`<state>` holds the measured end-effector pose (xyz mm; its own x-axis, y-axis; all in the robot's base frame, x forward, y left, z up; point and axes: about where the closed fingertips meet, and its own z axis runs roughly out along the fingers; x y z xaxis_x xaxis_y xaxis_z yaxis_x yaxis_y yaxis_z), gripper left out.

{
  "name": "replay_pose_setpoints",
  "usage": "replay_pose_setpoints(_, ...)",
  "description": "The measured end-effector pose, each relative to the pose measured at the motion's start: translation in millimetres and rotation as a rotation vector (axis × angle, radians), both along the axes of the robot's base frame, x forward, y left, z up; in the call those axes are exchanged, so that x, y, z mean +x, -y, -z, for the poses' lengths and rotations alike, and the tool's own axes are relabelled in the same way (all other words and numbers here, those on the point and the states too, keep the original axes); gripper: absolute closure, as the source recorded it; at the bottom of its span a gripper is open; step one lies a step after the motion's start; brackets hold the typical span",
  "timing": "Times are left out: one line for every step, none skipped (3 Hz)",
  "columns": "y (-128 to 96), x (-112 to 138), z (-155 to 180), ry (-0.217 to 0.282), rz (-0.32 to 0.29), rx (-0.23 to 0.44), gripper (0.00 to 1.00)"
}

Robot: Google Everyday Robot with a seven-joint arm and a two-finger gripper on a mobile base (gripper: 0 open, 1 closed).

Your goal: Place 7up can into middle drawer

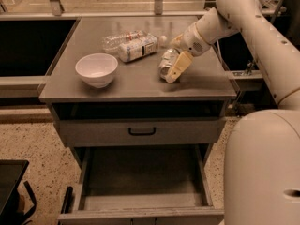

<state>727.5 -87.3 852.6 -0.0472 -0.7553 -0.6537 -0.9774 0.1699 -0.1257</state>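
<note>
The 7up can [166, 63] lies on its side on the grey cabinet top [140, 81], right of centre, its shiny metal end facing the front. My gripper [176, 54] reaches in from the right and straddles the can, with one yellowish finger [178, 67] in front of it and the other behind it. The fingers are open around the can, which still rests on the top. The middle drawer [140, 179] stands pulled open low at the front, and its bare grey floor holds nothing.
Two clear plastic bottles [132, 45] lie just left of the can, with a small white object [162, 40] behind it. A white bowl [96, 69] sits at the front left. A shut drawer front with a black loop handle [142, 131] is above the open drawer. My white arm fills the right side.
</note>
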Motion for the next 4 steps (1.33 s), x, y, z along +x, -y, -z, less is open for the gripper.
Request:
replay_pose_setpoints(0.0,0.0,0.0,0.000,0.000,0.000,0.00)
replay_pose_setpoints(-0.1,0.0,0.1,0.000,0.000,0.000,0.18)
replay_pose_setpoints(-0.1,0.0,0.1,0.000,0.000,0.000,0.41)
replay_pose_setpoints(0.0,0.0,0.1,0.000,0.000,0.000,0.64)
